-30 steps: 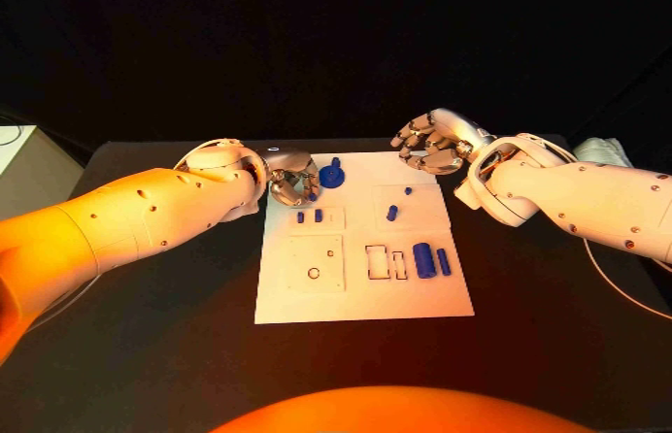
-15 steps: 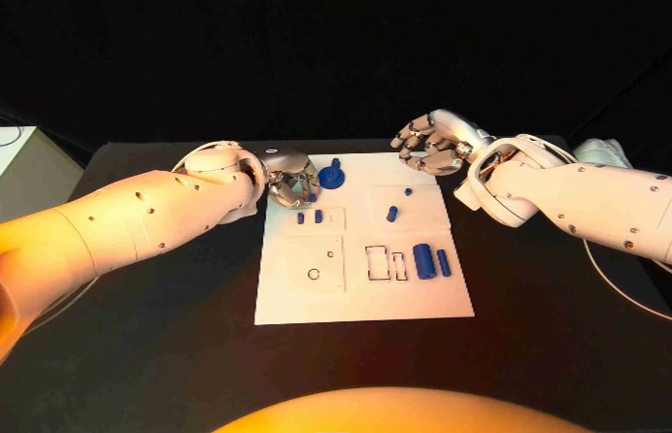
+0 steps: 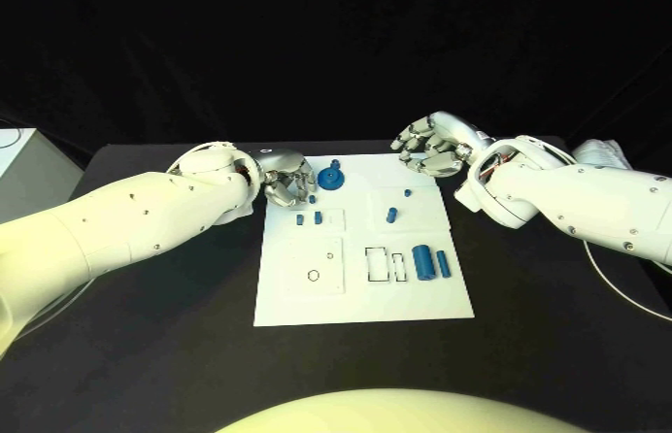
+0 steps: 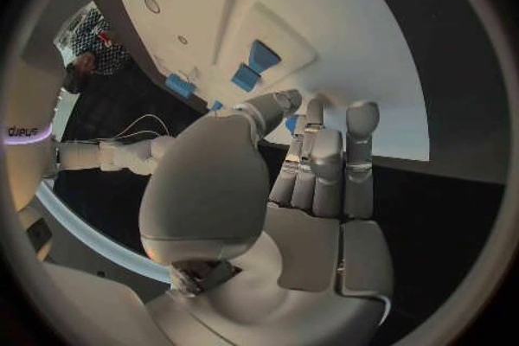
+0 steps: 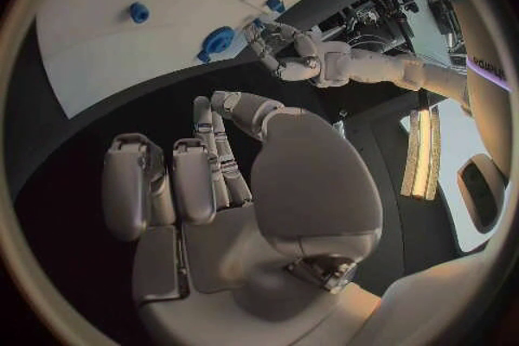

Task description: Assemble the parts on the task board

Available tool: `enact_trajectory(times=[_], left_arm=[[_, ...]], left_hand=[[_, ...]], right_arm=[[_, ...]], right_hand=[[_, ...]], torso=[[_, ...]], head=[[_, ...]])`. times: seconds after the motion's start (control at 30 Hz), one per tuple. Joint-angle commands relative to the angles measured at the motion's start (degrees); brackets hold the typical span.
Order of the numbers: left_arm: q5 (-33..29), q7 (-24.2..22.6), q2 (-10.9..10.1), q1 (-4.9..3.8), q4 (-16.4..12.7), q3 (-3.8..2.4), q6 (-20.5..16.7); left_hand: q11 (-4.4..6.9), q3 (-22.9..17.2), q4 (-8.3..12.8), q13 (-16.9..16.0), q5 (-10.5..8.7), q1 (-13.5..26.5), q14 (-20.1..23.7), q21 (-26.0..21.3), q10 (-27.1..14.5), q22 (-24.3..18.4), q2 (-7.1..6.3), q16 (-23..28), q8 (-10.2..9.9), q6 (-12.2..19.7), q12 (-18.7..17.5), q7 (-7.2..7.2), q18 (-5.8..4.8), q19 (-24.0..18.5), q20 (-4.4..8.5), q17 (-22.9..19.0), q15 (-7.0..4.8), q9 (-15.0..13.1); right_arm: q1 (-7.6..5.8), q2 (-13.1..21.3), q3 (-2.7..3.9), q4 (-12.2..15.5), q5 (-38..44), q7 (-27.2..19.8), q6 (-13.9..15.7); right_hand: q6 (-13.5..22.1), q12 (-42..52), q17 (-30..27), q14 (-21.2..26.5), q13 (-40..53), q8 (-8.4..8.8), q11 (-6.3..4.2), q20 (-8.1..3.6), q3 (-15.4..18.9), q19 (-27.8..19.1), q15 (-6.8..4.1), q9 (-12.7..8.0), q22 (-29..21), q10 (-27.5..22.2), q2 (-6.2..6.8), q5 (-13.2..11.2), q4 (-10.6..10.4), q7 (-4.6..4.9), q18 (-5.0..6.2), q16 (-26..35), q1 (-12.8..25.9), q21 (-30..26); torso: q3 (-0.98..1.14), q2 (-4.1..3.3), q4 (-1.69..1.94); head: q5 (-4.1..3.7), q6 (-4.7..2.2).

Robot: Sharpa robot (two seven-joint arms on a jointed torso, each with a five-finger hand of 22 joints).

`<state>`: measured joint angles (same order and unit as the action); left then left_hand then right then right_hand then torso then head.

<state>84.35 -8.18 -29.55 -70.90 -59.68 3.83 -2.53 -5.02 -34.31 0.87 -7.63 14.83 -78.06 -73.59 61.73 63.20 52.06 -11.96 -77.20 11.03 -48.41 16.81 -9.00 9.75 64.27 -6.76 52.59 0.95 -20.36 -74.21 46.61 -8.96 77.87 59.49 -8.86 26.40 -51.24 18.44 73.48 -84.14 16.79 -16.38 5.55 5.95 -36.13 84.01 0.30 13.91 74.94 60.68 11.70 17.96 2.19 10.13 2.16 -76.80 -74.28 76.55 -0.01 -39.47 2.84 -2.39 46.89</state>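
Observation:
The white task board (image 3: 357, 297) lies mid-table. A blue round part (image 3: 330, 177) with a knob stands near its far left corner. Two small blue pegs (image 3: 310, 217) stand behind it, toward me. Two tiny blue pieces (image 3: 393, 213) sit in the far right field. A thick blue cylinder (image 3: 421, 261) and a thinner one (image 3: 443, 263) lie beside empty rectangular slots (image 3: 378, 263). My left hand (image 3: 287, 179) hovers just left of the round part, fingers curled with the thumb against them; a small gap separates them (image 5: 216, 41). My right hand (image 3: 434, 147) hangs over the far right corner, fingers curled, holding nothing.
The board's near left field has a small ring hole (image 3: 314, 276) and a dot hole. Black table (image 3: 140, 336) surrounds the board on all sides. A white object (image 3: 602, 149) lies at the table's far right edge.
My left hand has edged slightly to the left, staying beside the round part. The right hand and the parts have not moved.

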Motion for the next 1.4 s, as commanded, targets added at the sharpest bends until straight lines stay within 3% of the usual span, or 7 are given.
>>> enact_trajectory(times=[0.03, 0.33, 0.43, 0.8, 1.07, 1.2, 1.4], left_arm=[[-0.71, 0.29, -0.80, 0.01, -0.40, -0.16, -0.36], [-12.27, -2.11, -5.88, -0.04, -3.50, -1.98, -2.18], [-21.24, -5.83, -8.28, -0.06, -5.94, -2.47, -4.10], [-58.01, -17.32, -16.98, 0.59, -18.10, -3.01, -2.75], [-68.09, -18.56, -20.91, 1.43, -24.18, -3.03, -2.55], [-70.28, -18.87, -21.87, 1.54, -25.45, -3.03, -2.78], [-71.56, -19.54, -22.32, 1.58, -26.13, -3.03, -2.86]], left_hand=[[-0.09, -0.04, -0.07, -0.10, -0.06, 0.33, 0.75, -0.60, -0.12, -0.59, -0.36, 0.24, -0.48, 0.40, -0.61, -0.22, -0.60, -0.82, -0.08, -0.70, 0.06, 0.12], [-0.96, -0.42, 0.34, -1.06, 0.06, -0.45, 7.33, -6.36, -1.34, -7.16, 0.31, 5.04, -0.56, -0.78, -0.05, -1.11, 0.85, -6.55, -0.40, -10.41, 0.79, 0.27], [-1.73, -0.25, 0.76, -2.30, 0.21, -1.10, 13.24, -7.79, -3.40, -7.86, 1.30, 10.64, 0.18, -2.18, 1.80, -1.76, 0.82, -8.19, -0.64, -18.99, 1.31, 0.15], [-3.38, 2.62, 0.20, -1.47, 0.13, -0.29, 20.94, -16.81, -10.14, -12.99, 2.37, 24.76, 2.34, -0.11, 3.72, -2.80, 0.79, -15.52, -2.59, -27.06, 3.30, 0.12], [-3.96, 3.95, -1.30, 1.54, 0.20, -0.02, 22.94, -29.20, -9.30, -22.04, 2.28, 37.76, 4.44, 0.42, 2.31, -3.05, 0.58, -16.24, -4.12, -32.60, 4.77, 0.37], [-4.34, 2.69, -2.02, 3.29, 0.14, 0.03, 24.30, -39.47, -7.69, -29.61, 1.71, 48.28, 5.76, 0.67, 0.49, -3.17, 0.71, -17.13, -6.36, -35.58, 6.25, 0.36], [-4.32, 2.69, -1.82, 3.77, 0.20, -0.53, 22.20, -42.83, -7.00, -32.71, 1.81, 52.28, 6.48, 0.91, -0.75, -3.16, 0.76, -14.21, -6.16, -35.84, 6.19, 0.51]], right_arm=[[-0.01, 0.07, 0.04, -0.25, 0.87, 1.77, -2.48], [0.01, 0.04, 0.02, -1.40, 7.53, 5.56, -7.19], [0.11, -0.13, 0.01, -1.95, 12.32, 7.10, -8.22], [1.62, -0.64, -0.01, -2.61, 28.97, 13.98, -9.14], [1.96, -0.99, -0.01, -2.64, 31.51, 15.62, -9.64], [2.16, -1.33, -0.01, -2.70, 31.51, 15.74, -10.20], [2.58, -1.90, -0.02, -2.92, 30.01, 15.83, -10.20]], right_hand=[[0.26, -0.46, -0.04, -0.77, -0.29, 0.35, 0.23, 0.05, 0.32, 2.12, 0.29, -0.07, 2.97, -0.51, 0.48, -0.23, -0.05, 0.32, 1.03, 0.13, 0.07, -0.18], [-0.86, -1.79, -0.71, -0.50, -1.50, -0.17, 0.00, 0.16, 0.40, 1.84, 0.22, 0.20, 2.16, -0.98, 1.04, -2.16, 0.26, -0.50, 1.26, 0.68, -0.33, -1.17], [-0.83, -1.98, -0.82, -0.44, -1.70, -0.19, -0.07, 0.13, 0.49, 1.74, 0.17, 0.22, 1.88, -1.08, 1.27, -2.51, 0.31, -0.65, 1.34, 0.78, -0.32, -1.50], [-1.48, -2.79, -0.65, -0.85, -2.76, -0.53, -0.27, 0.07, 0.78, 2.04, 0.06, 0.39, 1.97, -0.89, 2.44, -2.88, 0.03, -1.06, 1.28, 0.54, 0.34, -1.40], [-1.56, -3.23, -0.59, -1.11, -3.36, -0.49, -0.21, 0.11, 0.85, 2.21, 0.15, 0.39, 2.01, -0.71, 2.73, -3.31, -0.38, -1.01, 1.24, 0.44, 0.81, -1.34], [-1.57, -3.33, -0.68, -1.12, -3.48, -0.48, -0.20, 0.12, 0.83, 2.20, 0.16, 0.39, 1.89, -0.74, 2.77, -3.40, -0.41, -1.02, 1.27, 0.51, 0.81, -1.48], [-1.62, -3.51, -0.69, -1.17, -3.75, -0.47, -0.16, 0.13, 0.93, 2.23, 0.18, 0.39, 1.82, -0.64, 2.88, -3.52, -0.69, -0.96, 1.28, 0.51, 1.14, -1.57]], torso=[[0.04, 0.05, -0.08], [0.05, 0.04, -0.03], [0.04, 0.09, 0.07], [-0.04, 0.05, 0.10], [-0.06, 0.09, 0.11], [-0.04, 0.02, 0.10], [-0.04, -0.04, 0.02]], head=[[-0.07, -0.18], [-1.83, -1.35], [-2.55, -1.67], [-3.80, -2.60], [-3.75, -2.50], [-3.72, -2.44], [-3.51, -2.35]])
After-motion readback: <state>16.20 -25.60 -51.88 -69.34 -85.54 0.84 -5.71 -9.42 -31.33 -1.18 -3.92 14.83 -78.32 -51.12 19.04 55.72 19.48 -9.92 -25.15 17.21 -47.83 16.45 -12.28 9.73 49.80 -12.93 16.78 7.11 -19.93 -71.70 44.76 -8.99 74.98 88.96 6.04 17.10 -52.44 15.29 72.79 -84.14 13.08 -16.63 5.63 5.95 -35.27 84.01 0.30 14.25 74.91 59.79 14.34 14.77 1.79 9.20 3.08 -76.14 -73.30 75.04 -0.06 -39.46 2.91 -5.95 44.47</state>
